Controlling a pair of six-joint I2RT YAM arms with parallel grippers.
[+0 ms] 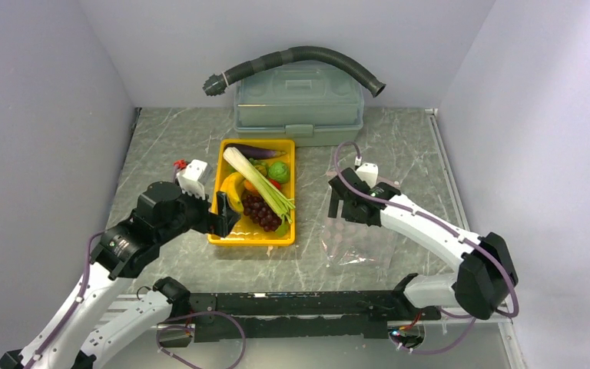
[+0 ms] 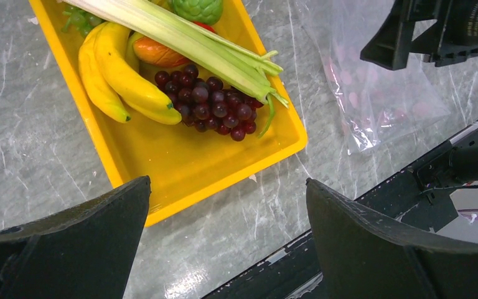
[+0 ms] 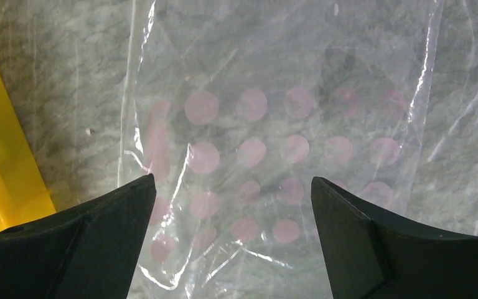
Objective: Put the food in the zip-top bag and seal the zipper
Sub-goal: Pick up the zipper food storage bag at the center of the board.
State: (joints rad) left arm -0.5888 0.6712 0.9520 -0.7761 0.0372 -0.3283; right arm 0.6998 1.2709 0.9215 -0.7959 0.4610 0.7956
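Pink-dotted zip-top bag [image 3: 267,124] lies under my spread right gripper [image 3: 231,180], its body lettering too small to read; my left gripper [image 2: 227,181] gapes by the yellow tray [image 2: 180,168] of food [image 2: 208,106].

Yellow tray [image 1: 234,233], lidded box [image 1: 298,104] and hose [image 1: 299,56] on a grey marbled table [image 1: 169,146]

Rectangular tray left of centre, long side running away from the near edge; grey-green plastic box just behind it by the back wall, latch facing forward; black ribbed hose arched across the box lid, both ends overhanging; small red object [image 1: 178,164] near the tray's far left corner, too small to identify; black rail [image 1: 299,307] along the near table edge.
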